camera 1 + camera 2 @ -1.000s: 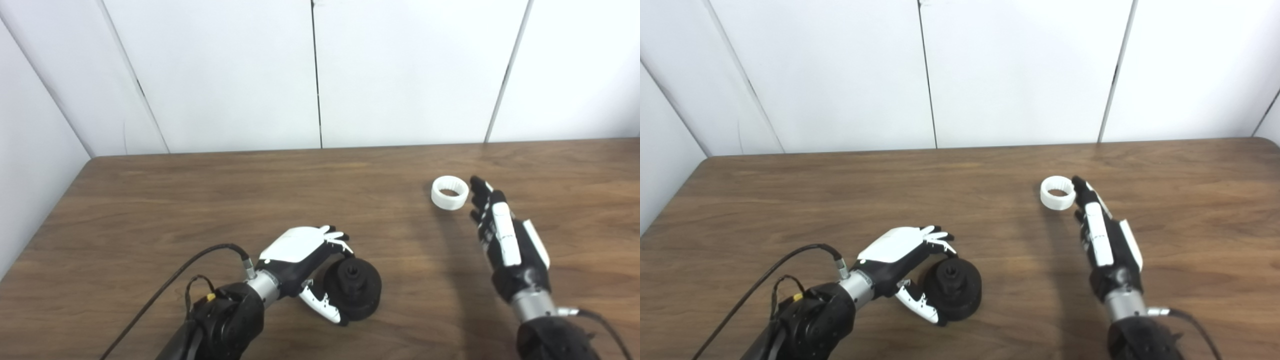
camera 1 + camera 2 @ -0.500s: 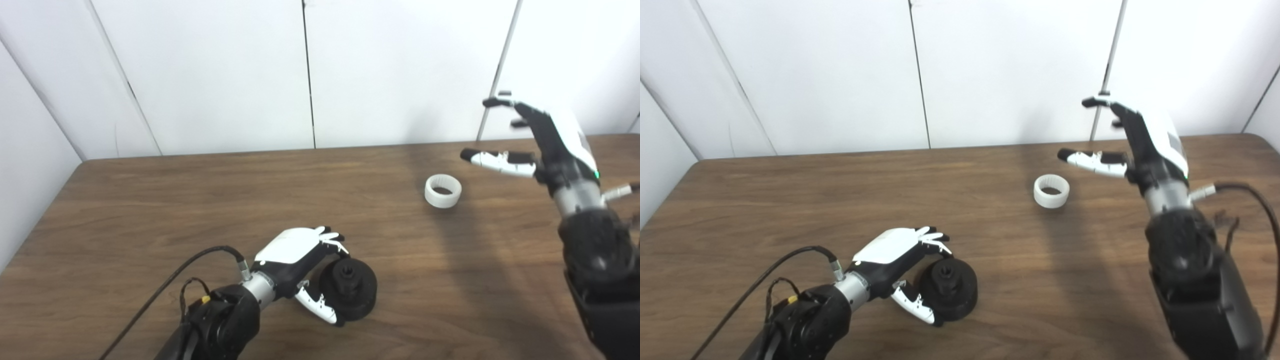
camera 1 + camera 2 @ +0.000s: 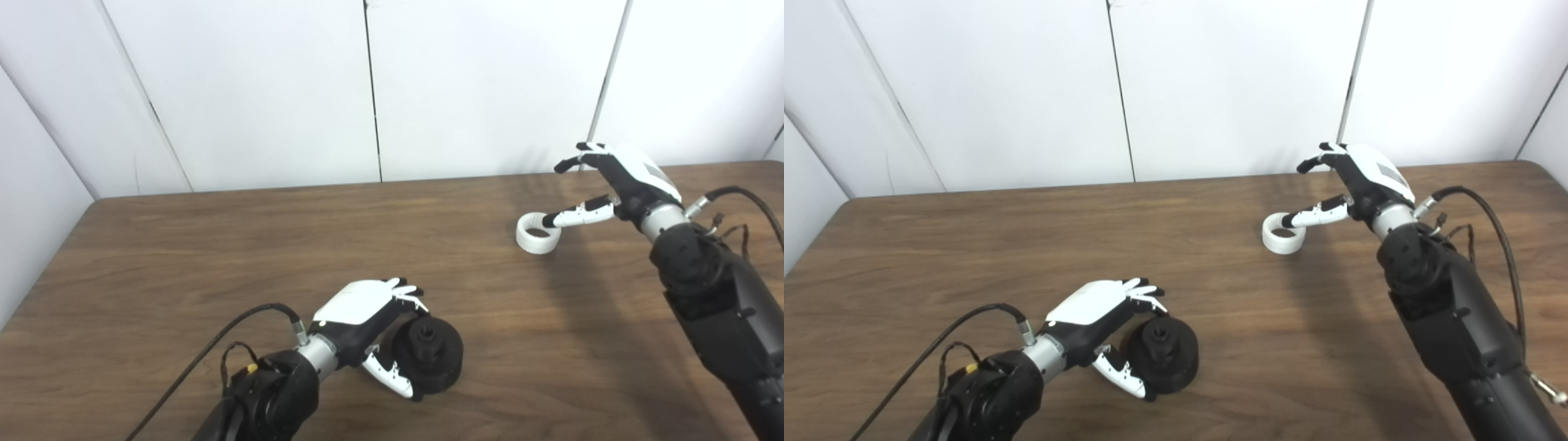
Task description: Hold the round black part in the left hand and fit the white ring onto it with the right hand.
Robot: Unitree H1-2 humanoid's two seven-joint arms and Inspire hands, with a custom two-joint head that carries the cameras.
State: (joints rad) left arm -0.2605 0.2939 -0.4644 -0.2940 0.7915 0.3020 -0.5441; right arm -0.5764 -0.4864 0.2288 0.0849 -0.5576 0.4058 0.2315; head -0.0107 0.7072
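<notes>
Left hand (image 3: 367, 312) clamps black part (image 3: 429, 355); right hand (image 3: 618, 180) spread, thumb (tip hidden?) over white ring (image 3: 538, 233).

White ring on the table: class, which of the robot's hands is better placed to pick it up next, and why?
Right. The right hand is open at the white ring, thumb reaching its rim. The left hand is far from it, curled around the round black part.

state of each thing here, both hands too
black part: lying on the table, hub up, no ring on it
white ring: flat on the table, apart from the black part
left hand: curled around the black part
right hand: open above the ring, thumb at its rim
</notes>
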